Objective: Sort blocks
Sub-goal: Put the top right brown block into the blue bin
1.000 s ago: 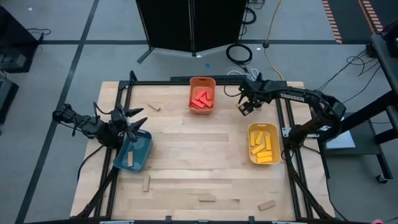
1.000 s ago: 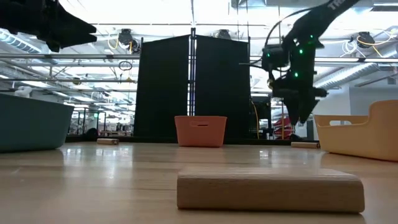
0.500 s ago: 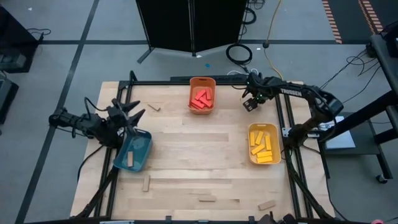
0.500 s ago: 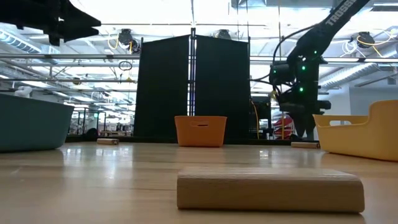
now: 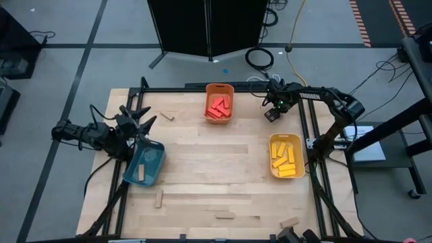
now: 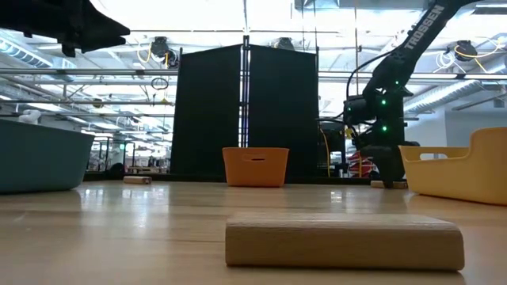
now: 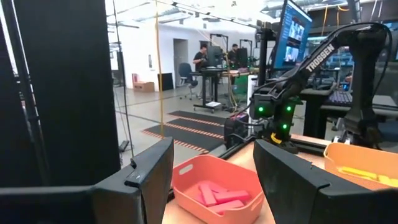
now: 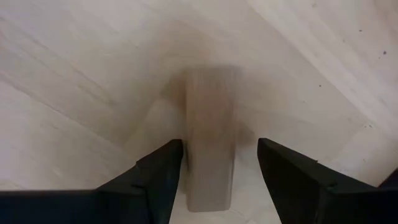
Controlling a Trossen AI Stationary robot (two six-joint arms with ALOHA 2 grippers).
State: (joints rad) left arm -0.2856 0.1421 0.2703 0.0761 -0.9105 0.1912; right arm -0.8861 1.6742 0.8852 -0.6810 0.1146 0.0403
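Blocks: red ones (image 5: 218,106) lie in the orange bin (image 5: 219,90) at the far middle of the table; yellow ones (image 5: 284,157) lie in the yellow bin (image 5: 286,174) on the right side; one tan block (image 5: 142,174) lies in the teal bin (image 5: 154,150) on the left side.
Loose tan blocks: one (image 5: 167,115) on the wood (image 5: 223,158) near the far left corner, one (image 5: 158,198) in front of the teal bin, one (image 5: 224,216) near the front middle, one (image 5: 289,222) near the front right.
Tan block at the right gripper: a tan block (image 8: 209,137) lies flat on the wood, directly between the two dark fingers (image 8: 155,174) in the right wrist view.
Right gripper: it (image 5: 271,115) is low over the far right part of the table, between the orange bin and the yellow bin, pointing down; the jaws stand wide, one on each side of the tan block, with a gap visible only on the right side.
Right arm: it reaches from the right edge toward the far side, elbow bent.
Left gripper: it (image 5: 137,121) is raised over the left edge, just beside the far end of the teal bin; the fingers are spread wide and hold nothing; it points level across the table toward the orange bin.
Left arm: it lies stretched from the left side, outside the table frame.
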